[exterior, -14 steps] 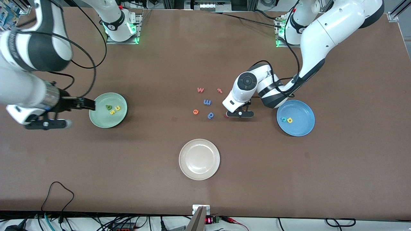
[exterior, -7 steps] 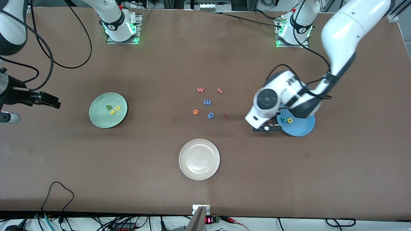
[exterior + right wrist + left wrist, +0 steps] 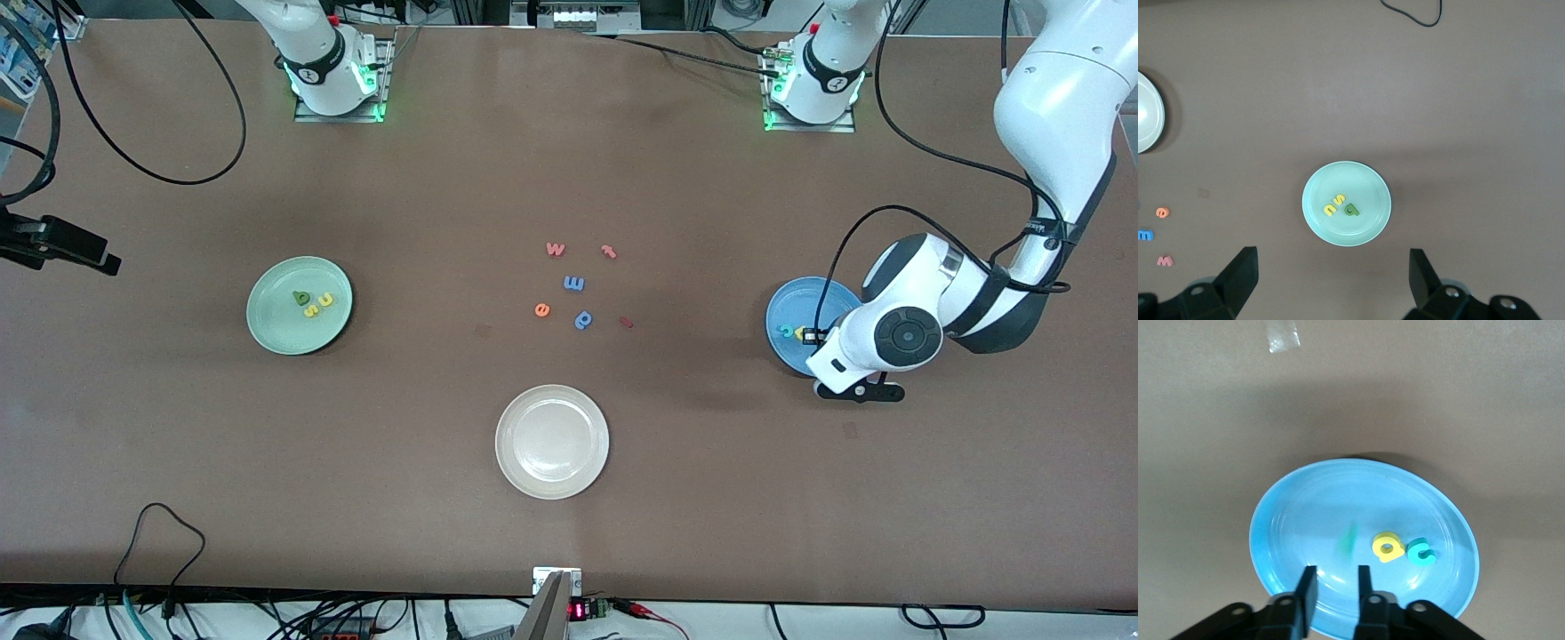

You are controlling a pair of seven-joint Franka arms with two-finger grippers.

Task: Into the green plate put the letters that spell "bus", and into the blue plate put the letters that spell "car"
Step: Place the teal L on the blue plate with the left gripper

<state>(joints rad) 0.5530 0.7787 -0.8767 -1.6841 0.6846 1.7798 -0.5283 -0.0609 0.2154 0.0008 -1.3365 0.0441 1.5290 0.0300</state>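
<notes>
Sky-blue plate (image 3: 1291, 520) sits directly under my left end effector (image 3: 1333, 583), fingers slightly apart with nothing between them; a blurred teal "r" (image 3: 1349, 540) shows over the plate just off the fingertips, beside the yellow "a" (image 3: 1388, 547) and teal "c" (image 3: 1421, 552). My right end effector (image 3: 1331, 273) hangs wide open above the worktop (image 3: 711, 480), over the green plate (image 3: 267, 333) holding "b" (image 3: 301, 299), "u" (image 3: 326, 300), "s" (image 3: 309, 311).
</notes>
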